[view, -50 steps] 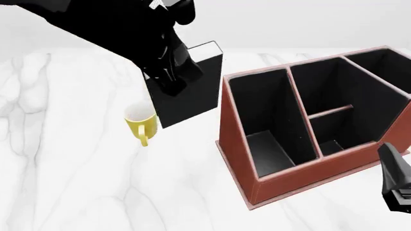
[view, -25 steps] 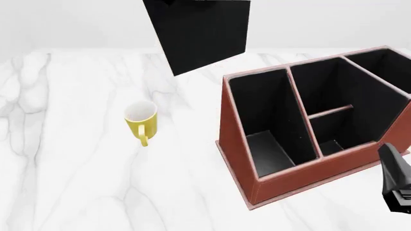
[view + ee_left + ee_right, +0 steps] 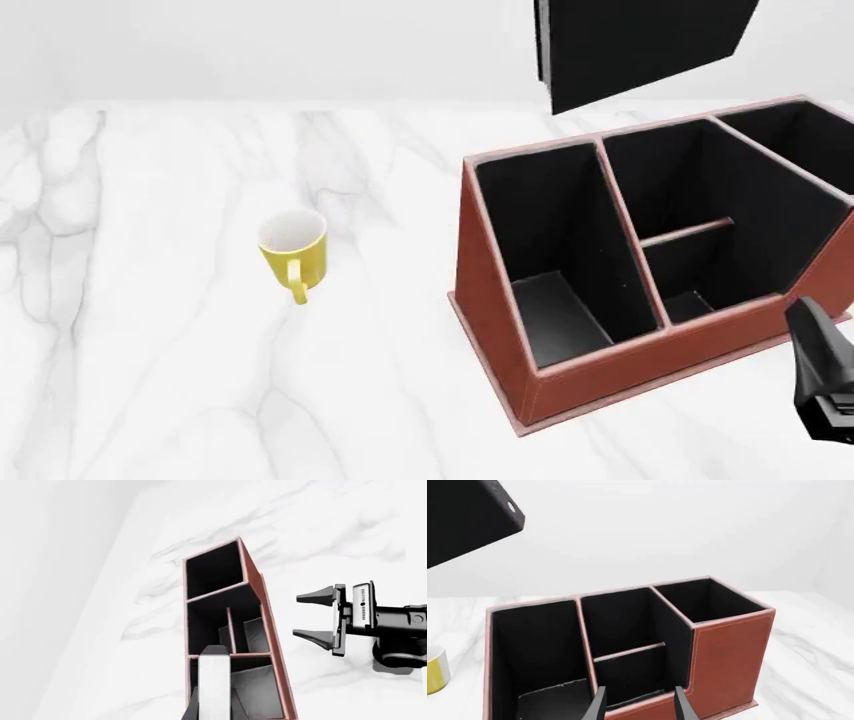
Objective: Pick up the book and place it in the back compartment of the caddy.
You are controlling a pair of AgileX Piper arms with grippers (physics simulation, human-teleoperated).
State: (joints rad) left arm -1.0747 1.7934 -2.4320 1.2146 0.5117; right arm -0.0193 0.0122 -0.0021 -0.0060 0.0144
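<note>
The black book (image 3: 641,45) hangs in the air above the far side of the reddish-brown caddy (image 3: 501,270). My left gripper (image 3: 213,707) is shut on it. The left wrist view shows the book's white page edge (image 3: 215,677) over the caddy (image 3: 267,625). The left arm is out of the front view. The small squarish cell (image 3: 691,288) between the short cross divider and the low rim is empty; it also shows in the right wrist view (image 3: 627,677). My right gripper (image 3: 640,707) is open and empty, just beside the caddy's low rim (image 3: 640,705). The book (image 3: 464,522) shows high in that view.
A yellow mug (image 3: 292,252) stands upright on the white marble table (image 3: 160,380), left of the caddy. The caddy also holds a long narrow cell (image 3: 547,250) and other black-lined cells. The right arm (image 3: 827,380) sits at the table's near right.
The book has moved right and a little higher, from above the table left of the caddy to above the caddy's far side. The right arm has not moved.
</note>
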